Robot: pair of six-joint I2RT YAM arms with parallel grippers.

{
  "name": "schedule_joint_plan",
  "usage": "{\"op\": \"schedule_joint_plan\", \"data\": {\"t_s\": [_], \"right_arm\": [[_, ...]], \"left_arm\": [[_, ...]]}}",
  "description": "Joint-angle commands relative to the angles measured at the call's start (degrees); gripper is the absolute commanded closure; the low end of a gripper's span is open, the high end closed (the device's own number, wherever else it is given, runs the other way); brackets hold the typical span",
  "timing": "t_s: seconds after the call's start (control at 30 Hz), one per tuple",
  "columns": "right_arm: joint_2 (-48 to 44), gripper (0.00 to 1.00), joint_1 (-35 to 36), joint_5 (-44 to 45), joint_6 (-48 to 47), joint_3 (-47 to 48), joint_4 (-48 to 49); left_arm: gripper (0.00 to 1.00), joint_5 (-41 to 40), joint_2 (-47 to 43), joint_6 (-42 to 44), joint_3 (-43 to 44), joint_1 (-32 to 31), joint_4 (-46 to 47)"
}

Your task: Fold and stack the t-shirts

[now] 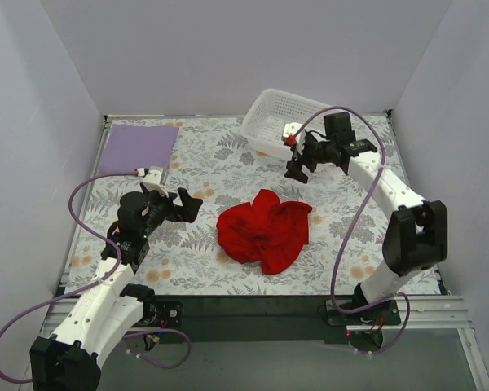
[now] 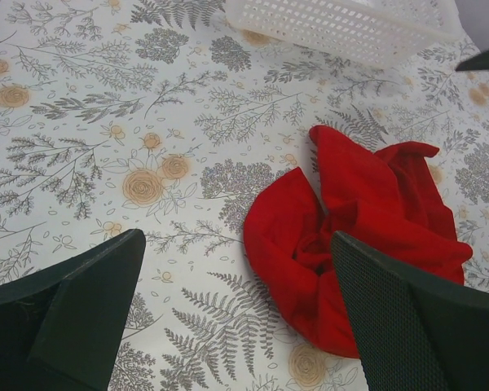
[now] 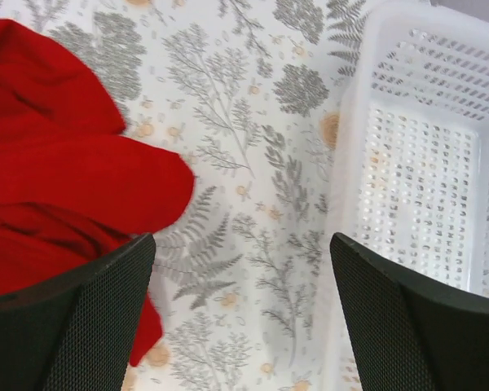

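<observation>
lavender t-shirt [image 1: 138, 148] lies flat, well back-left of the crumpled red t-shirt [image 1: 265, 230]. left gripper [image 1: 188, 204] hovers near its left side, jaws wide, empty. right gripper [image 1: 297, 170] hangs behind its right side, jaws wide, empty. white basket [image 1: 279, 112] sits farther back-right of it.

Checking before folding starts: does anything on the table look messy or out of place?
The red t-shirt lies crumpled in a heap in the middle. The lavender t-shirt is a flat rectangle at the far left corner. The white mesh basket sits askew at the far right. Nothing looks spilled or damaged.
</observation>
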Motion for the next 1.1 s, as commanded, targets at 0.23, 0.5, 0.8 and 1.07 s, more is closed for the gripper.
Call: {"op": "schedule_joint_plan", "data": {"t_s": [0.23, 0.5, 0.8, 1.07], "right_arm": [[22.2, 0.12, -0.1, 8.4, -3.1, 24.9, -7.8], [30.3, 0.51, 4.2, 23.6, -0.5, 26.4, -5.4], [24.8, 0.99, 4.3, 30.3, 12.1, 19.7, 1.6], [12.8, 0.99, 4.5, 57.7, 40.6, 7.8, 14.3]], "left_arm": [[0.03, 1.6, 0.0, 0.4, 1.0, 0.2, 1.0], [0.03, 1.4, 0.5, 0.5, 1.1, 0.1, 1.1], [0.03, 1.2, 0.2, 0.5, 1.1, 0.1, 1.0], [0.04, 2.1, -0.5, 0.4, 1.1, 0.1, 1.1]]}}
